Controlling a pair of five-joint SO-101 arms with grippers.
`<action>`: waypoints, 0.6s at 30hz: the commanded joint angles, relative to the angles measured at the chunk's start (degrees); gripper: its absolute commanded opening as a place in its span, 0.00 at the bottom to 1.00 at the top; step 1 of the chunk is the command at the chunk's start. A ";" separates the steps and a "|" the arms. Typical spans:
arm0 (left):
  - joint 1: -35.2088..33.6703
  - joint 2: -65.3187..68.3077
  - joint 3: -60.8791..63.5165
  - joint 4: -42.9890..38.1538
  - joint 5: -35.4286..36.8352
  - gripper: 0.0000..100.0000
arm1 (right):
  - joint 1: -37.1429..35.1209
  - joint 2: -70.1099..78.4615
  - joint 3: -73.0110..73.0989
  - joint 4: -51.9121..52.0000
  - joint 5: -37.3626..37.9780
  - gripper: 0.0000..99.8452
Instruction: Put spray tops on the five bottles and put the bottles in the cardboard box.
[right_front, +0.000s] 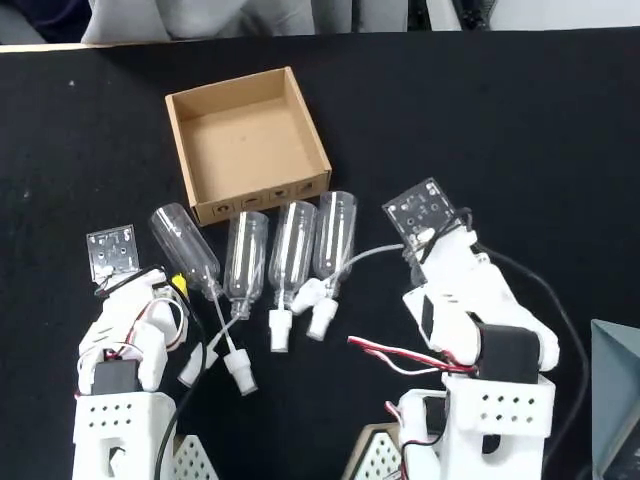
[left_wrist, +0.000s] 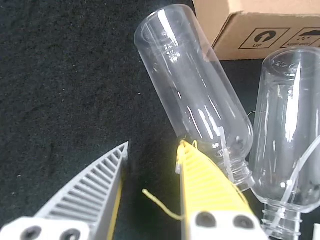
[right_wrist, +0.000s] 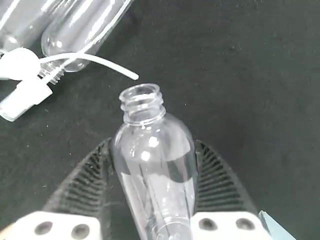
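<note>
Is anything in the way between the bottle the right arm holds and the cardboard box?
Probably yes. Four bottles lie in a row before the cardboard box, and the rightmost one is about on the straight path from the held bottle. Lifting it over should clear them.

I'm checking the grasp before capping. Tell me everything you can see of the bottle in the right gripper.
The bottle is clear plastic and looks empty, with a rounded shoulder and a bare threaded neck, no spray top. The right gripper holds it by the body, a ribbed black finger against each side, mouth pointing away from the wrist, over the black table.
</note>
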 joint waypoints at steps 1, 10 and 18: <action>0.22 -0.09 1.19 0.18 -0.18 0.15 | -3.78 -1.71 -4.53 -1.76 -0.70 0.07; -0.31 -0.70 0.22 -0.18 -0.62 0.15 | -5.01 -1.54 -10.51 -1.67 -3.78 0.07; -0.40 -0.70 -4.26 0.18 -0.62 0.15 | -5.01 -1.63 -12.88 -3.08 -7.30 0.07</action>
